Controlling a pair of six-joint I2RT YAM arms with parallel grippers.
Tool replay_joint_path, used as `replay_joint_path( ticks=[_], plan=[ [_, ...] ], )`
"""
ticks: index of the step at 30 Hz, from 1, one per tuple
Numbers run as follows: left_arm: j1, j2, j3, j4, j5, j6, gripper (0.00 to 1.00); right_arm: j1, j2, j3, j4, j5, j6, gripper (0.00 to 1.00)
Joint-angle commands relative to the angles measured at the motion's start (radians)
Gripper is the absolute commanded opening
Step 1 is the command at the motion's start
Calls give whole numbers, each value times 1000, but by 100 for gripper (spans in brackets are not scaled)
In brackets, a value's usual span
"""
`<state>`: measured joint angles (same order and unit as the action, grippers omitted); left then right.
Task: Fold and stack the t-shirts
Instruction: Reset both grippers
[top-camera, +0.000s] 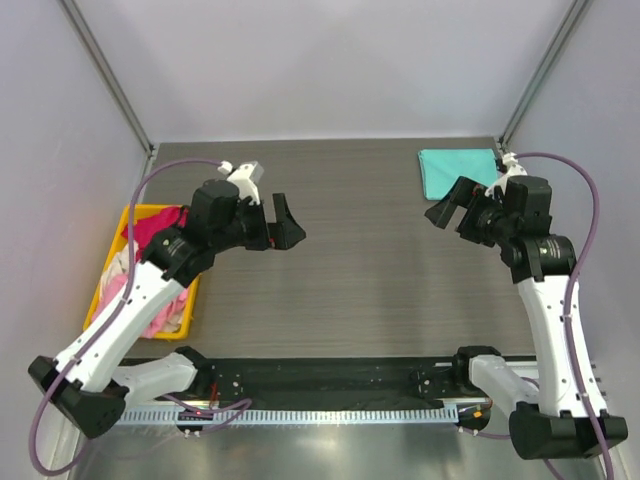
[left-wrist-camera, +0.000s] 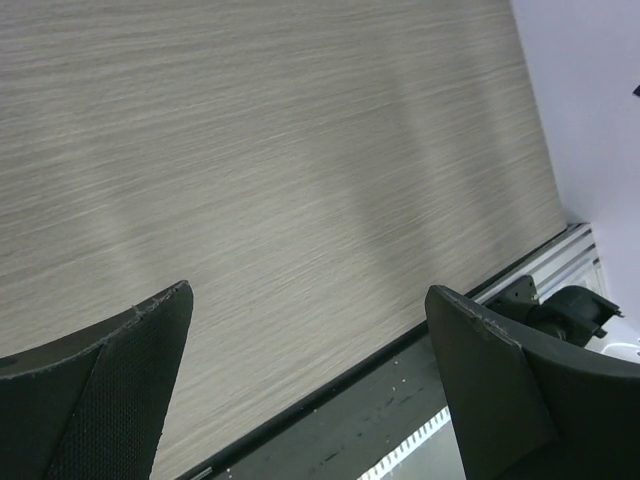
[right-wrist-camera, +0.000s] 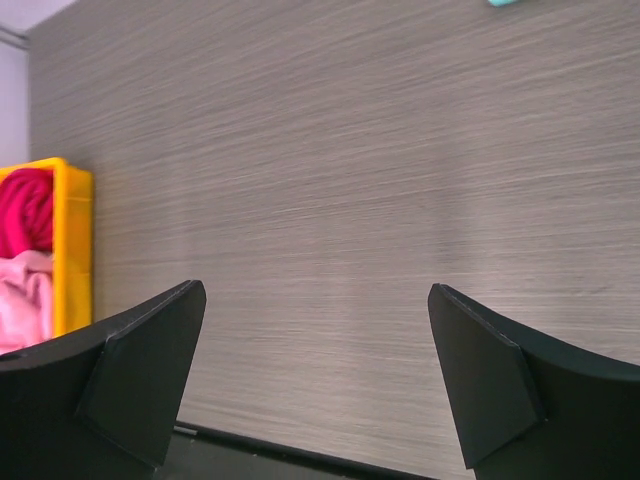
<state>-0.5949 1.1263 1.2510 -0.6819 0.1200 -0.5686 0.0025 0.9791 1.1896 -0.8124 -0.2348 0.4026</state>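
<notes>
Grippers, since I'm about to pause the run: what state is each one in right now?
Left gripper: open, holding nothing.
Right gripper: open, holding nothing.

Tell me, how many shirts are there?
4. The teal shirt lies folded at the far right of the table; the magenta shirt, whitish shirt and pink shirt are bunched in the yellow bin on the left. More may hide beneath them.

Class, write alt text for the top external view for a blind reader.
Two robot arms hold the left gripper and right gripper open above a grey table. A folded teal t-shirt lies at the far right; a yellow bin on the left holds pink shirts and a magenta shirt.
</notes>
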Motion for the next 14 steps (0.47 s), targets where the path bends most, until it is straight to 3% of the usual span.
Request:
replay_joint_path(
  ticks=[1,8,14],
  plan=[
    [4,-114,-56,105,-14,-24,100,-2,-66,-13,44,-98,42,100],
    [4,-243,-147,217,-32,-24,100,-2,-129,-16,87,-106,54,100],
    [4,-260,-133,202,-49,6,100,-2,-125,-25,99,-106,56,100]
  ],
)
